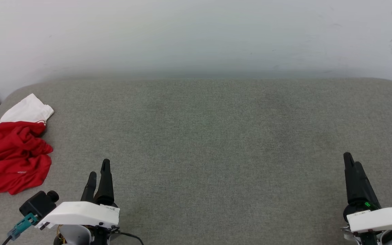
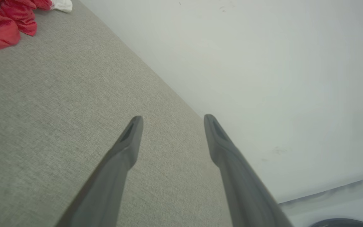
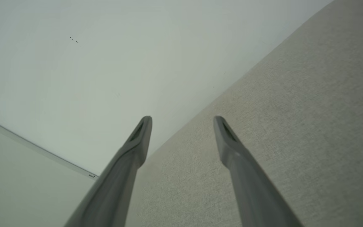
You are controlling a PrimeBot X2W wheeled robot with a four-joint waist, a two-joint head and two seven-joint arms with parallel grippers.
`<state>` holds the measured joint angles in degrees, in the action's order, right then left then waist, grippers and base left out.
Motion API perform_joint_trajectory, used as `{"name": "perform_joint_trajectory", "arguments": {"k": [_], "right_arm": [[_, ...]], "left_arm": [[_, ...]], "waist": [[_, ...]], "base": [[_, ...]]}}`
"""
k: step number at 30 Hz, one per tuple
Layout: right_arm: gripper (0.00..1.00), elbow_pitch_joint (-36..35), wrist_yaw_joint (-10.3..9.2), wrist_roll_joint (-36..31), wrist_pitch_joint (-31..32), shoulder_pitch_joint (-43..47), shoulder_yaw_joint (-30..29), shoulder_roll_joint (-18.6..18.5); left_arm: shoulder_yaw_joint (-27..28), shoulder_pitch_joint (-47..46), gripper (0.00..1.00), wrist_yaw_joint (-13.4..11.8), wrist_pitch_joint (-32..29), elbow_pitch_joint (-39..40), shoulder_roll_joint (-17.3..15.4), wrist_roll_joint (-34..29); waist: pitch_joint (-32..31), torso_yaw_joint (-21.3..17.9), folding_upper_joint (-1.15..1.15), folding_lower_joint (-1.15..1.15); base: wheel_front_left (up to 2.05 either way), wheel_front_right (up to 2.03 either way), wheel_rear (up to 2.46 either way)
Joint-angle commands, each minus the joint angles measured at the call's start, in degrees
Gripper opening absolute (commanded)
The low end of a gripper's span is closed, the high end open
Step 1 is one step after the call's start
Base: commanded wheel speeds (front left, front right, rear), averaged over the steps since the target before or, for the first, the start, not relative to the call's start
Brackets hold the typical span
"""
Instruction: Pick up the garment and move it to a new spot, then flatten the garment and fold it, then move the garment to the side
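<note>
Two pairs of fingers, both spread wide and holding nothing. My left fingers [image 1: 104, 183] hover over the near edge of the worktop [image 1: 216, 136] toward its left end, and my right fingers [image 1: 356, 183] hover over the same edge toward its right end. Each wrist view has grey fabric and pale wall between the tips.

Outward from the left pair, the garment [image 1: 10, 160] lies as a crumpled red heap against the worktop's left edge, near my left fingers but apart from them. One white sleeve [image 1: 29, 110] pokes out toward the far-left corner. A pale wall [image 1: 196, 34] rises behind the far edge.

I judge the step in hand to be the first, the pick-up, not yet begun. The next move calls for my left arm to swing toward the left edge, tip down and close on a thick fold of red cloth, because the heap offers no clear hem or shoulder. My right fingers are well apart from it, and the worktop's broad middle looks the likely new spot.
</note>
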<state>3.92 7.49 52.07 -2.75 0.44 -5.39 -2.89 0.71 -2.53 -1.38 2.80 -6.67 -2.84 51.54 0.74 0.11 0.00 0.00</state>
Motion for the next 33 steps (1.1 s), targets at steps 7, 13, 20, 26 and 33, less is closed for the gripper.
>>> {"name": "perform_joint_trajectory", "arguments": {"k": [7,13,20,26,33], "right_arm": [[1.00,-1.89,0.00,-7.46,-1.78,0.97,0.54,-0.04],[1.00,-1.92,0.00,-12.02,-2.92,1.84,0.49,-0.04],[1.00,-2.27,0.00,-17.61,-4.11,2.92,0.95,-0.03],[1.00,-2.78,0.00,-21.78,-5.07,3.50,1.11,-0.03],[1.00,-3.26,0.00,-26.17,-6.17,4.27,1.23,-0.02]], "left_arm": [[-1.98,0.33,1.00,-1.76,1.75,1.61,-1.14,-7.24],[-3.76,0.78,1.00,-2.75,2.84,1.96,-1.67,-11.74],[-5.49,1.36,1.00,-3.95,4.08,2.27,-2.20,-16.64],[-6.76,1.66,1.00,-4.84,5.06,2.61,-2.59,-20.45],[-7.80,2.20,1.00,-5.47,6.15,2.96,-2.98,-24.56]], "waist": [[0.03,0.06,0.00,0.00],[0.05,0.12,0.00,0.00],[0.01,0.21,0.00,0.00],[0.02,0.28,0.00,0.00],[0.04,0.38,0.00,0.00]], "base": [[0.00,0.00,0.00],[0.00,0.00,0.00],[0.00,0.00,0.00],[0.00,0.00,0.00],[0.00,0.00,0.00]]}}
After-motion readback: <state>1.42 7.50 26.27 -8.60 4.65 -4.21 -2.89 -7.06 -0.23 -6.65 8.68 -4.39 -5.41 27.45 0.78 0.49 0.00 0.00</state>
